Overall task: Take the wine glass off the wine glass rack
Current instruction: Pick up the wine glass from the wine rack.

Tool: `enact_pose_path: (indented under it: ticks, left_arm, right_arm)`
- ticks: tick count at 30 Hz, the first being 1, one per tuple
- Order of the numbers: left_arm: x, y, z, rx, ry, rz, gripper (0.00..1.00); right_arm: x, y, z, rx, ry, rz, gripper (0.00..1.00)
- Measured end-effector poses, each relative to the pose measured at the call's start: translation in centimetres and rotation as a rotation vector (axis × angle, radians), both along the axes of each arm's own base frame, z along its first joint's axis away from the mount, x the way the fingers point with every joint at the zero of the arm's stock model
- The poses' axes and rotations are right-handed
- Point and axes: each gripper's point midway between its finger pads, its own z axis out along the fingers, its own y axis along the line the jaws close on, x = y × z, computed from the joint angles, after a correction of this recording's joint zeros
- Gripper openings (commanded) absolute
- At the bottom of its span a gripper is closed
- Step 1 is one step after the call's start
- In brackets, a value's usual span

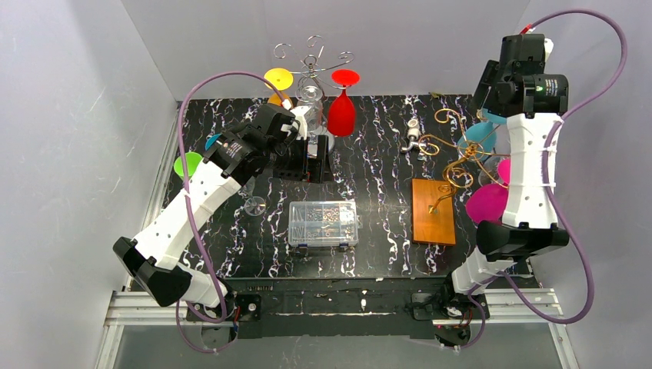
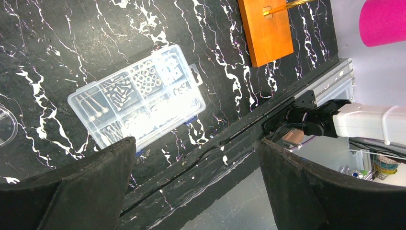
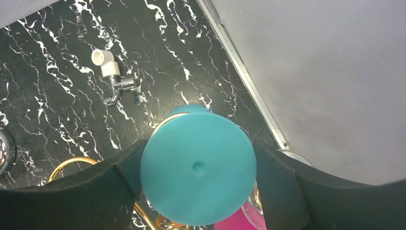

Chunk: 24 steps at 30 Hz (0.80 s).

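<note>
In its wrist view, the right hand (image 3: 197, 189) straddles the wine glass (image 3: 197, 158).

left pincer (image 2: 195, 140) spread wide; right pincer (image 3: 196, 143) closed on the wine glass's base, raised.

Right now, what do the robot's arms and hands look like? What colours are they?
The left arm and right arm both have chunky white shells dotted with small holes, plus black joints and black bases. A purple cable loops beside each one. The left hand and right hand each have two wide, black fingers.
</note>
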Motion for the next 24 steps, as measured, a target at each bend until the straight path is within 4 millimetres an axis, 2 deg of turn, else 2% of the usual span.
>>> enact_pose_path:
  ticks: [11, 18, 24]
  left_arm:
    - [0.0, 0.0, 0.0, -0.002, 0.001, -0.002, 0.98]
    - [0.0, 0.0, 0.0, -0.002, 0.001, -0.003, 0.98]
    - [0.0, 0.0, 0.0, -0.001, 0.001, -0.002, 0.98]
  right_arm:
    - [-0.6, 0.1, -0.3, 0.007, 0.020, 0.003, 0.69]
    - [-0.6, 1.5, -0.8, 0.071, 0.025, 0.053, 0.67]
    - [-0.9, 2.8, -0.4, 0.126, 0.004, 0.093, 0.67]
